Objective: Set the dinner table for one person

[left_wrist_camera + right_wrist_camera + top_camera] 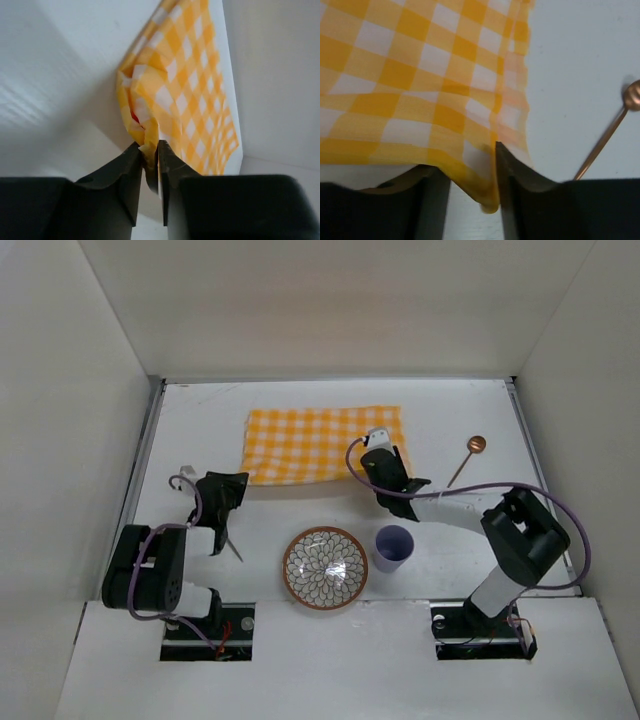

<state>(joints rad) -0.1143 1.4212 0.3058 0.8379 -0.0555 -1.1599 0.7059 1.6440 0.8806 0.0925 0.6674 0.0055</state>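
We are at the cloth step of setting the bench (200, 420), the wide white top that fills the space between the pale walls. The yellow checked cloth (322, 443) lies toward the far edge, about midway between the left and right edges. Each arm is at one of its near corners.

The left jaws are partly open around the near-left corner, and the left wrist view shows the fabric bunched between them. The right jaws stand around the near-right corner. The cloth touches one side and a gap shows on the other, so we cannot tell whether they grip it.

The patterned bowl (324, 567) sits by the middle of the near edge. The purple cup (393, 547) is just beside it on the right, and a copper spoon (468, 458) lies toward the right edge.

We judge the task to be early, since nothing is on the cloth yet. The next move calls for a firm hold on the right corner. Both corners should then be drawn evenly and low toward the near edge, so the cloth spreads flat without skewing. The bowl and cup stand in that path, so they may need to be cleared or lifted onto the cloth afterwards.
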